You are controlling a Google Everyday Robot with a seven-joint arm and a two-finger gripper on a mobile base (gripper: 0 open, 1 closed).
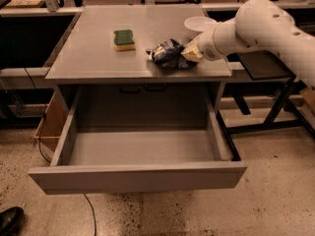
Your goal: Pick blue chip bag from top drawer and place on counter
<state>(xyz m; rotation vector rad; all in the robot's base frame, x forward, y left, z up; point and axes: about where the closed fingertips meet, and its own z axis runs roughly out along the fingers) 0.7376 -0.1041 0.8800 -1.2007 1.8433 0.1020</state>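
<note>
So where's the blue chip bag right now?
In the camera view, the blue chip bag lies on the counter, right of the sponge, with the gripper at its right side.

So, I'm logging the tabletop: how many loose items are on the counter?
3. The sponge left of centre; the blue chip bag right of centre, with the gripper at its right edge; a white bowl behind that, partly hidden by the arm.

Grey counter [93,58], flat and matte. Green-and-yellow sponge [124,39] sits left of centre. Crumpled blue chip bag [166,54] lies right of it, near the front edge. White bowl [198,24] stands behind the bag. Gripper [190,53] is at the bag's right side.
</note>
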